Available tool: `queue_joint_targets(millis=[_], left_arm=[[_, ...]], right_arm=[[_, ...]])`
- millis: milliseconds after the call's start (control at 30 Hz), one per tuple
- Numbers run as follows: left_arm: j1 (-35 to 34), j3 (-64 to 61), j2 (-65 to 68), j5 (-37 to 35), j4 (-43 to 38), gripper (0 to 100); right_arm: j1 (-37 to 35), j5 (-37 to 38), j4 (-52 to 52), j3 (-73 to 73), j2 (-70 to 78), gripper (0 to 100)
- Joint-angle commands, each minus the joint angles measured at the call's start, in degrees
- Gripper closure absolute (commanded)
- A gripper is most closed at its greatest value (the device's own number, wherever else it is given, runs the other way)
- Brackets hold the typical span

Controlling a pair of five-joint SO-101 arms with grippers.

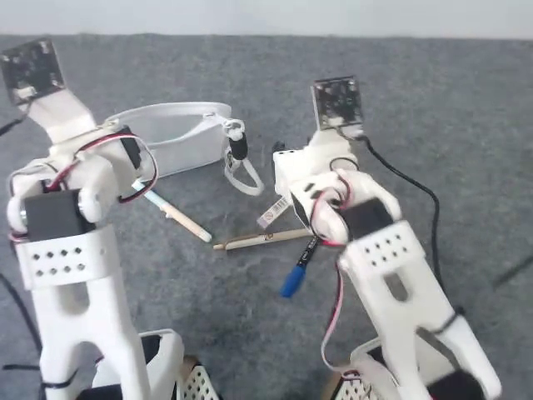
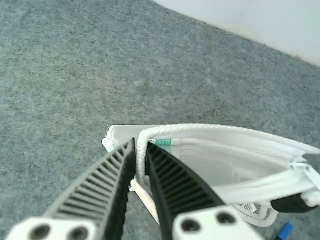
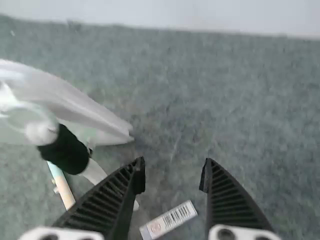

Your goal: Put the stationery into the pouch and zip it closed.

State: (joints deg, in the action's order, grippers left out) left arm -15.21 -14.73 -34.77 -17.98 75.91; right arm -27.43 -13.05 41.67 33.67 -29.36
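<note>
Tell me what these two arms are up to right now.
The left gripper is shut on the rim of the open white pouch, which sits on the grey mat. The right gripper is open above a small barcoded item. A wooden pencil, a teal-tipped pencil and a blue-capped pen lie on the mat outside the pouch.

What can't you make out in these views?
Pouch contents: left wrist view, cloudy wall and left gripper hide them.
Barcoded item: right wrist view, blurred beneath the open right gripper; kind unclear.
Blue-capped pen: high view, top end under the right arm.
</note>
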Motion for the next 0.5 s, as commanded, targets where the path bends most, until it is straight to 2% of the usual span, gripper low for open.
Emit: queue_joint_targets(millis=[0,200,467], left_arm=[[-0.5,0.0,-0.4,-0.6,-2.0,99],[-0.3,-0.2,-0.5,-0.6,-2.0,99],[-0.4,-0.4,-0.5,-0.6,-2.0,99]], right_arm=[[4.3,-1.2,3.0,-5.6,3.1,82.8],[11.7,-4.7,7.8,-8.5,13.2,82.8],[13.6,-4.9,10.2,-15.1,29.6,82.8]])
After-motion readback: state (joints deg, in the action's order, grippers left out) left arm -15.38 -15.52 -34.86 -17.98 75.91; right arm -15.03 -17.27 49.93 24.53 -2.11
